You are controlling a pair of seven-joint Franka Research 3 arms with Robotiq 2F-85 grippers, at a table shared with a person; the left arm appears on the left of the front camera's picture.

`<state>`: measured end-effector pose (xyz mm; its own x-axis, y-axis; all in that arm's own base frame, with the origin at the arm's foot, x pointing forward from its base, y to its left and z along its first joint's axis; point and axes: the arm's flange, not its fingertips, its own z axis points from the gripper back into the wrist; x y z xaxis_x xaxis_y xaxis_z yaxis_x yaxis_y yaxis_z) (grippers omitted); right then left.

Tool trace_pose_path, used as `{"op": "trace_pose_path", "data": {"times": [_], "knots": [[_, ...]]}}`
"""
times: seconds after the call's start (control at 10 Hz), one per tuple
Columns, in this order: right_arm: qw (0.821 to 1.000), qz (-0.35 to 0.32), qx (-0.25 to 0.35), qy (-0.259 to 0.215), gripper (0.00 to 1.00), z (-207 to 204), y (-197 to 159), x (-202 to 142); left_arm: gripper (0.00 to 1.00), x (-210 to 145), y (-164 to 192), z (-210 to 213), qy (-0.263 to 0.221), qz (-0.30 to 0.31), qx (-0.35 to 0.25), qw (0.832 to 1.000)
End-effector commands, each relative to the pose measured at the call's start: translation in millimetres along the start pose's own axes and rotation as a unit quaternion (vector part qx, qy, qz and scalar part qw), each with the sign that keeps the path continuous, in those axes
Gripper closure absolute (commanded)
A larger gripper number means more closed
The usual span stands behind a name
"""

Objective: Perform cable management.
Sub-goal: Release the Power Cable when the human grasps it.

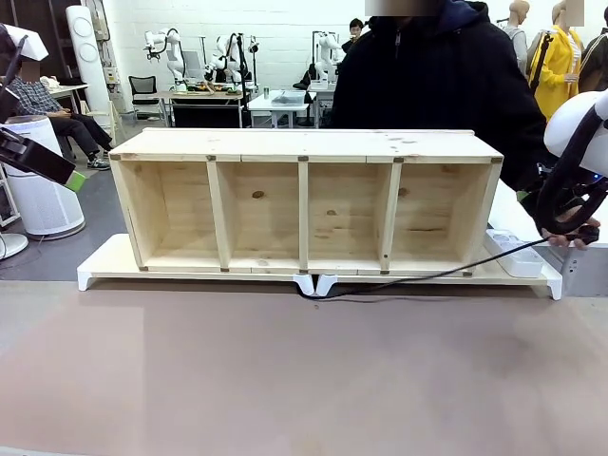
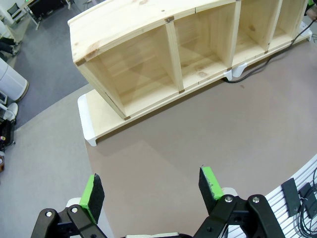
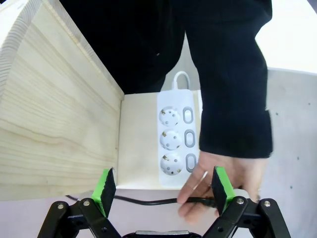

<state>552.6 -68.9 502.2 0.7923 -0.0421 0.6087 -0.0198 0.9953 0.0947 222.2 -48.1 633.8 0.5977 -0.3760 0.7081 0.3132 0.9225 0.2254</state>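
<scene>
Cable held by person at shelf's right end

Cable (image 1: 427, 276) lies along the front foot of the wooden shelf (image 1: 304, 201) in the front view, its long axis running roughly 9 to 3 o'clock: from the gap in the white base (image 1: 104, 264) at mid-front it rises gently toward 3 o'clock. That end sits at the person's hand (image 1: 570, 233), by the right arm. In the right wrist view the cable (image 3: 148, 201) crosses low between the green pads, nearly level, and its end at 3 o'clock is gripped by the person's hand (image 3: 223, 178); the plug itself is hidden under the fingers. Just beyond, a white power strip (image 3: 176, 139) with three sockets lies on the base beside the shelf's end wall.

Right hand (image 3: 165, 191) is spread wide, the cable running from one pad toward the other; whether they touch it cannot be told. Left hand (image 2: 151, 191) is also spread, holding nothing, hanging over bare brown worktop (image 2: 198, 144), the shelf toward 12 o'clock.
</scene>
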Motion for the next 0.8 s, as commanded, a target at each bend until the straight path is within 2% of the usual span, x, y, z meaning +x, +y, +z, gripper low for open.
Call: {"op": "trace_pose_path", "data": {"times": [0.0,0.7], "knots": [[1.000,-0.003,-0.001,-0.001,0.00,0.7,-2.3,0.0,0.00,2.0,0.4,-1.2,-0.004,0.000,0.002,1.000],[1.000,-0.003,-0.001,-0.001,0.00,0.7,-2.3,0.0,0.00,2.0,0.4,-1.2,-0.004,0.000,0.002,1.000]]}}
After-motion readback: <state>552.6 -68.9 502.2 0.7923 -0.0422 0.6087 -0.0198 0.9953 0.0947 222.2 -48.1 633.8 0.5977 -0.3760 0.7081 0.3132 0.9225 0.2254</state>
